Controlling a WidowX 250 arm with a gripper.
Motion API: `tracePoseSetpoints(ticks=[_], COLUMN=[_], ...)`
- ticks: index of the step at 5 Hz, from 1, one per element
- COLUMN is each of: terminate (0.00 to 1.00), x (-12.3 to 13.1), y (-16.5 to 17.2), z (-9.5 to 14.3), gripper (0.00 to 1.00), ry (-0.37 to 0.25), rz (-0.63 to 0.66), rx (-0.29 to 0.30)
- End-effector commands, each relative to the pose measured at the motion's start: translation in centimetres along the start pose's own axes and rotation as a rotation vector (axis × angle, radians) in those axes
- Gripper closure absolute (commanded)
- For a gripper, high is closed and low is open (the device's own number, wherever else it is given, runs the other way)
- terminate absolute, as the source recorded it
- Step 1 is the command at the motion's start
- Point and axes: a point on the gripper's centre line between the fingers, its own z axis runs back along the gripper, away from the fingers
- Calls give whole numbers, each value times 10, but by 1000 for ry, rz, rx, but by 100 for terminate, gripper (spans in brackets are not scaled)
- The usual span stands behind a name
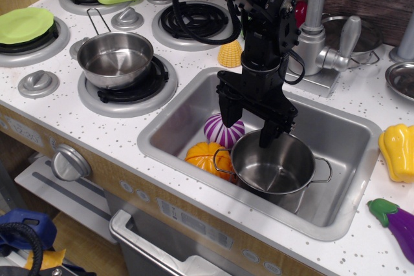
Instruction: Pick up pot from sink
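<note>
A steel pot (pixel 278 171) with two loop handles stands upright in the sink (pixel 349 137), near its front middle. It looks empty. My black gripper (pixel 249 127) hangs straight down over the pot's far rim with its jaws open. One finger (pixel 229 116) is in front of a purple-and-white toy vegetable (pixel 226 135). The other finger (pixel 268 135) is at the pot's back rim; I cannot tell whether it touches. An orange toy pumpkin (pixel 202 156) lies just left of the pot.
A second steel pot (pixel 116 59) sits on the front burner at left. A toy corn (pixel 229 54) lies behind the sink, beside the faucet (pixel 314 30). A yellow pepper (pixel 398 153) and an eggplant (pixel 398 224) lie on the right counter. A green plate (pixel 24 25) sits at far left.
</note>
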Motion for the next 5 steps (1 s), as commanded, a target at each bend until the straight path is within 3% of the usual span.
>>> tracePoseSetpoints(ticks=[1,3,4,5], terminate=[0,0,0,0], x=[0,-4,-4,-4], y=[0,-2,-3,-5], z=[0,-24,-34,-31], gripper=[0,0,100,100], ry=[0,-64,-95,-99], rz=[0,9,30,38], rx=[0,-76,-90,-76])
